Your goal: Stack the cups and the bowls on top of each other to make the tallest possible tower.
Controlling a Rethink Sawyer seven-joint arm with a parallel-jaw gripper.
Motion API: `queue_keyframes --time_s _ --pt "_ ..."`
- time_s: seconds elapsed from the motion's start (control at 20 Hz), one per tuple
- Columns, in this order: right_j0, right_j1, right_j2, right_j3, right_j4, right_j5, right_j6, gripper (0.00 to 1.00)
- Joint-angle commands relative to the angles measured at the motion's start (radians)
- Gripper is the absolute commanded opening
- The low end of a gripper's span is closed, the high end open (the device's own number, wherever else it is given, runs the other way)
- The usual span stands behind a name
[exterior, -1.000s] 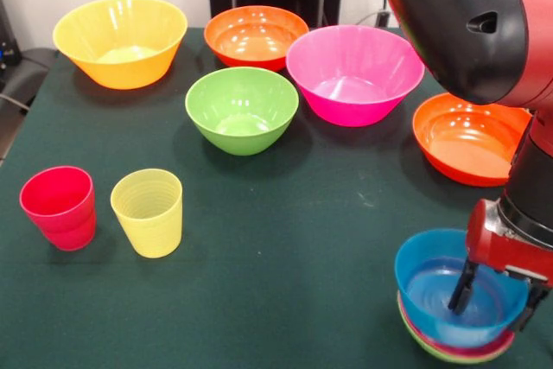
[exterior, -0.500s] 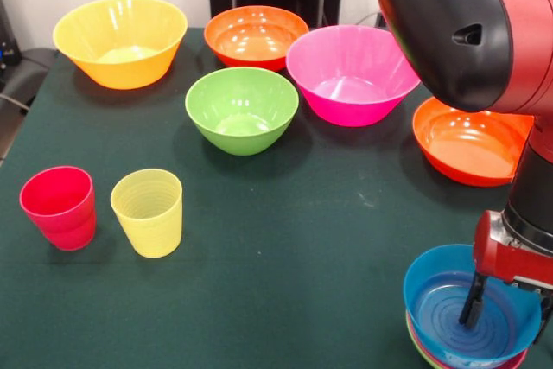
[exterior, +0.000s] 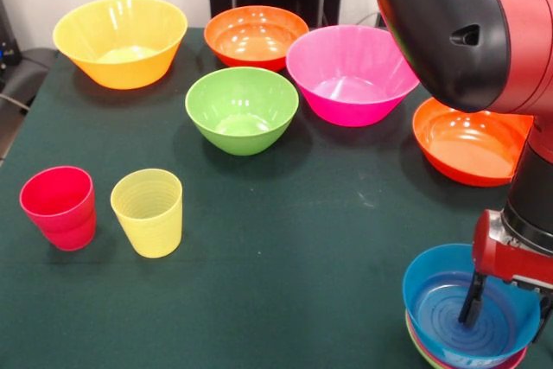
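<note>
Front view: a red cup [exterior: 59,206] and a yellow cup [exterior: 148,212] are seen at the left, just beside each other. Yellow-orange [exterior: 120,41], green [exterior: 242,109], orange [exterior: 256,36] and pink [exterior: 353,73] bowls are spread behind. At the right, the blue bowl [exterior: 449,304] tops the tower [exterior: 462,359], its rim straddled by the gripper [exterior: 508,307]; the jaws are open, not clamped.

You had bright, even light from overhead; bowls such as the pink bowl [exterior: 352,73] showed soft glare, and short, soft shadows fell on the table [exterior: 285,248]. The arm [exterior: 467,23] up close looked slightly soft.
</note>
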Motion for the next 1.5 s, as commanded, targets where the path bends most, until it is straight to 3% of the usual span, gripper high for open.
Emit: queue_keyframes --time_s 0.05,1.5 --pt "0.010 0.066 0.040 0.204 0.006 0.103 0.092 1.00" --pt "0.009 0.082 -0.034 0.245 0.076 0.135 -0.013 1.00"
